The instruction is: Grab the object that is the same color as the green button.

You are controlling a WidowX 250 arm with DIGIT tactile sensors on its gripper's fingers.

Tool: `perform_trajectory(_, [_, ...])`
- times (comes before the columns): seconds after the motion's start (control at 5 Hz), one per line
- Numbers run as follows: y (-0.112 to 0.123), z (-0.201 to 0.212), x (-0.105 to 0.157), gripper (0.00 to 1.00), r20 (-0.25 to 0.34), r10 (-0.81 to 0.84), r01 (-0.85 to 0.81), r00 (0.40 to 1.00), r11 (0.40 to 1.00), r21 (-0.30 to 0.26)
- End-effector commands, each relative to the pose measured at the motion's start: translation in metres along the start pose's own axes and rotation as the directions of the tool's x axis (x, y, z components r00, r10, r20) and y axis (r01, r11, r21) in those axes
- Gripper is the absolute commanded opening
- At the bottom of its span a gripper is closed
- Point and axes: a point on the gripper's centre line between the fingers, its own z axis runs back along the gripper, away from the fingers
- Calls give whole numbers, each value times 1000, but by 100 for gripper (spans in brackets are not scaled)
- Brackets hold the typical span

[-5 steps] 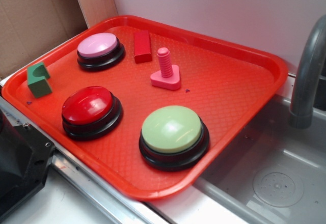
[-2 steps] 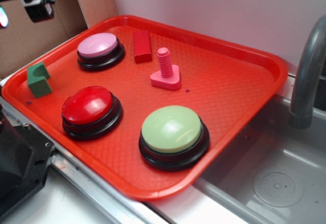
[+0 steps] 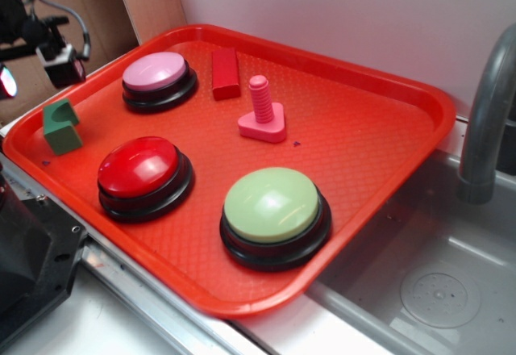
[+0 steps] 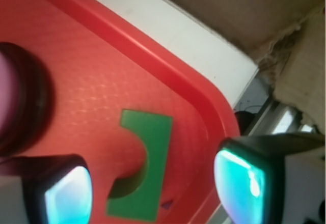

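Lower now, end effector (image 4: 153, 183) spread above green block (image 4: 145, 165) on red tray (image 3: 419, 97) with 3 buttons.

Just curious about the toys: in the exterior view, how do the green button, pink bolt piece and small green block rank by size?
1. Pale green dome button
2. Pink bolt-shaped piece
3. Small dark green notched block

The last two look close.

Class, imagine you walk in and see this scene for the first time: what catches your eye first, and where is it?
The bright red tray fills the view, with the pale green button biggest, near its front edge. At the tray's left corner sits a small dark green block, and the wrist view shows the open gripper straddling it from above.
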Motion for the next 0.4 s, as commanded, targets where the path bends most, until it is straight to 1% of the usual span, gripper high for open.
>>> perform_trajectory(0.0, [4,-22,-11,100,8,-17,17,1000,1000,17])
perform_trajectory(0.2, [2,-29,-14,0,6,-18,17,1000,999,40])
